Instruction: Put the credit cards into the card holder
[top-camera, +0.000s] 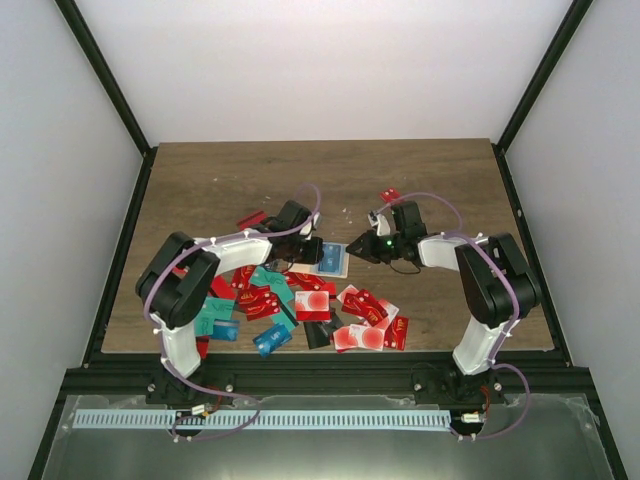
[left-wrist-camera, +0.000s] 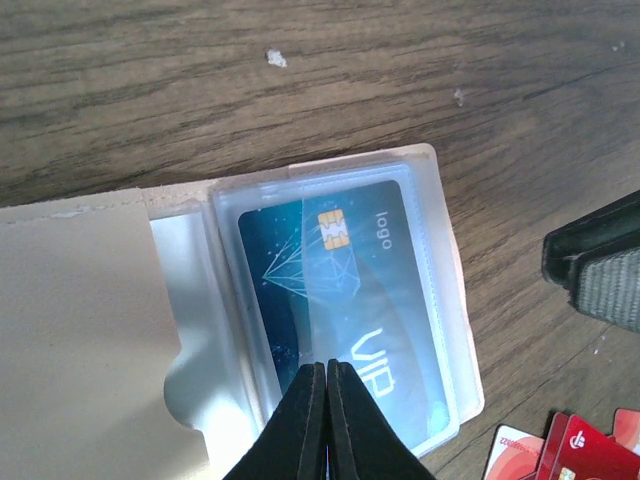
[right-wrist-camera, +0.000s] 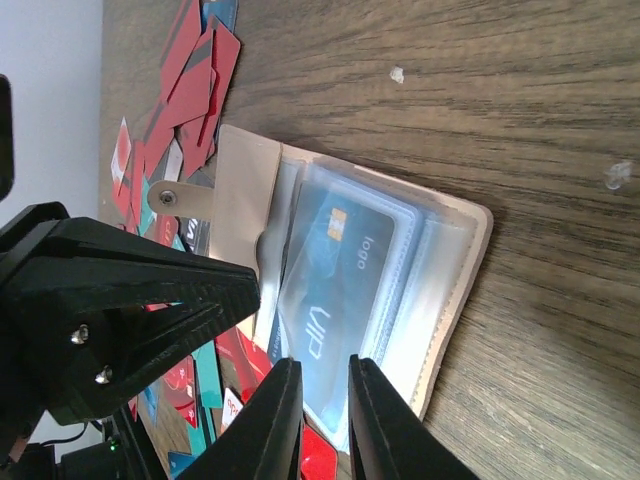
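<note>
Flat plastic credit cards (top-camera: 300, 305), mostly red, lie in a heap near the arms. Behind them the tan folding card holder (left-wrist-camera: 80, 330) lies open with a blue card (left-wrist-camera: 340, 290) inside. The left gripper (left-wrist-camera: 327, 385) is squeezed together over it. The right gripper (right-wrist-camera: 325, 368) is a little bit apart.

From high above we look down on the card holder (top-camera: 331, 259); both wrist cameras share it, close, from opposite sides.
</note>
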